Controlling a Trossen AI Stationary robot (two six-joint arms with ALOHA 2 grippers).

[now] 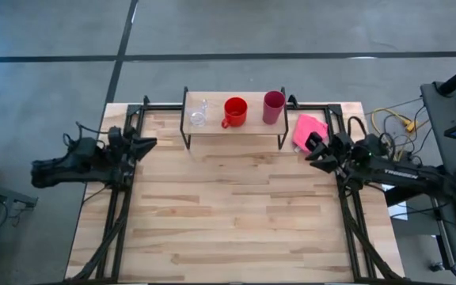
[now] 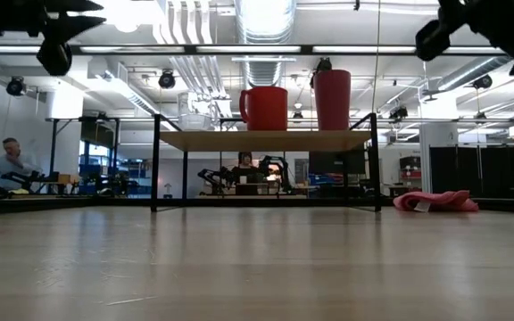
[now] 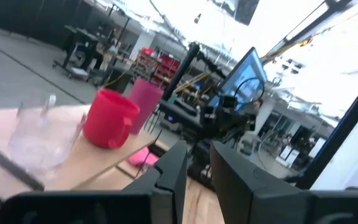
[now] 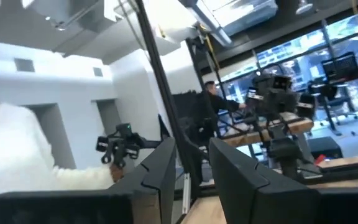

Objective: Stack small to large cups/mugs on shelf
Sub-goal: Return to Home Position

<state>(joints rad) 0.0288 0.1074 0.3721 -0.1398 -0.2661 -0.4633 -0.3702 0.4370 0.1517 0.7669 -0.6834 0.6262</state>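
The shelf [image 1: 236,127], a light plank on thin black legs, stands at the table's far middle. On it, in a row from left to right, stand a clear glass [image 1: 198,112], a red mug [image 1: 234,112] with its handle toward the near left, and a magenta tumbler [image 1: 273,106]; all three stand upright on their bases. They also show in the low view: glass [image 2: 194,119], mug [image 2: 266,108], tumbler [image 2: 332,99]. My left gripper [image 1: 150,143] hovers at the table's left edge and my right gripper [image 1: 313,151] at the right edge, both raised, empty, with a narrow gap between the fingers.
A soft pink cloth [image 1: 308,130] lies on the table right of the shelf, close to my right gripper; it also shows in the low view [image 2: 434,201]. Black frame rails run along the table's left and right sides. People show in the room beyond.
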